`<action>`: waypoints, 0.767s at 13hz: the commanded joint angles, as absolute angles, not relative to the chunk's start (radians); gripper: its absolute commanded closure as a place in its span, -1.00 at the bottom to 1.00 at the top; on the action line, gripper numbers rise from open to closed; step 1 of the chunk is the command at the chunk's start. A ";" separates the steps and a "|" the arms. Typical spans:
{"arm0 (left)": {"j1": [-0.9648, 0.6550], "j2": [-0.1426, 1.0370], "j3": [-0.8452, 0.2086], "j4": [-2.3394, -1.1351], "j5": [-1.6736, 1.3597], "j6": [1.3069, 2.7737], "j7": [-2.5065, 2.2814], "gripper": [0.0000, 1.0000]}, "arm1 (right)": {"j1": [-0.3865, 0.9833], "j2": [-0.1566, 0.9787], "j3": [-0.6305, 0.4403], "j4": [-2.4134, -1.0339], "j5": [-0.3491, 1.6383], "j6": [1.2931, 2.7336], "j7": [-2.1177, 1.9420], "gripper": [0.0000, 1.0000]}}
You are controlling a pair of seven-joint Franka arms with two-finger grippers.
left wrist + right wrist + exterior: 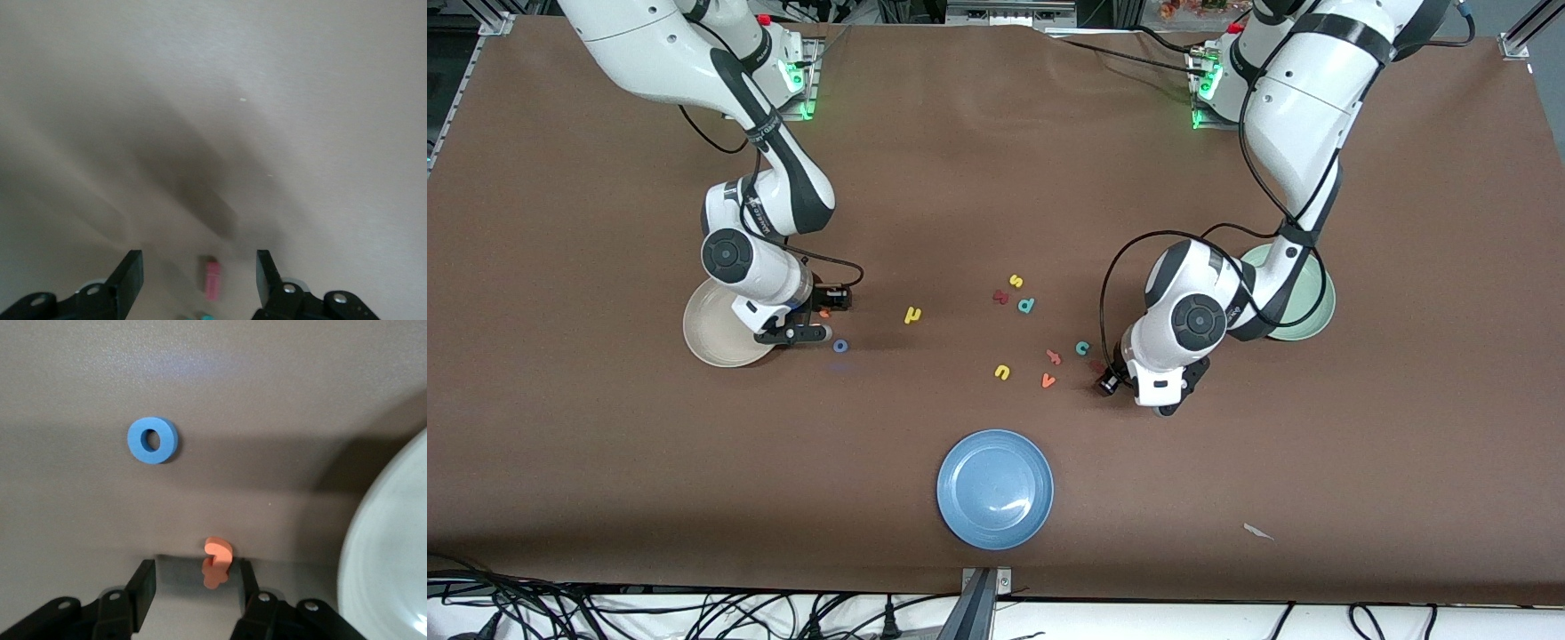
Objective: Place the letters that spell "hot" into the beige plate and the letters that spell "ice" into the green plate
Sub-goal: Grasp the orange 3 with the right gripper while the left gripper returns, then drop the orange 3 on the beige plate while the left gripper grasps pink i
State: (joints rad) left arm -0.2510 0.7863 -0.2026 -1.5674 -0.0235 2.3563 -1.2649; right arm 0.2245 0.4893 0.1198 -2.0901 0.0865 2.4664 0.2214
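My right gripper (pixel 824 311) is low on the table beside the beige plate (pixel 716 333). It is open, with the orange t (pixel 217 561) between its fingers, close against one finger and well clear of the other. The blue o (pixel 153 440) lies just off the gripper, nearer the front camera. The yellow h (pixel 911 314) lies farther toward the table's middle. My left gripper (pixel 1107 380) is down at the table, open, its fingers wide on either side of the dark red i (pixel 213 279) without touching it. The teal c (pixel 1083 348) lies next to it. The left arm partly hides the green plate (pixel 1316 307).
A blue plate (pixel 995 488) sits near the front edge. Loose letters lie mid-table: yellow u (pixel 1002 372), orange v (pixel 1048 380), another orange letter (pixel 1054 356), teal p (pixel 1026 305), yellow s (pixel 1016 281) and a dark red letter (pixel 1000 296).
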 commanded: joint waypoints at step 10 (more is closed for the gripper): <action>-0.298 0.827 -0.195 -1.539 0.009 2.338 -1.310 0.04 | 0.207 0.421 0.137 -2.100 0.100 2.409 0.181 1.00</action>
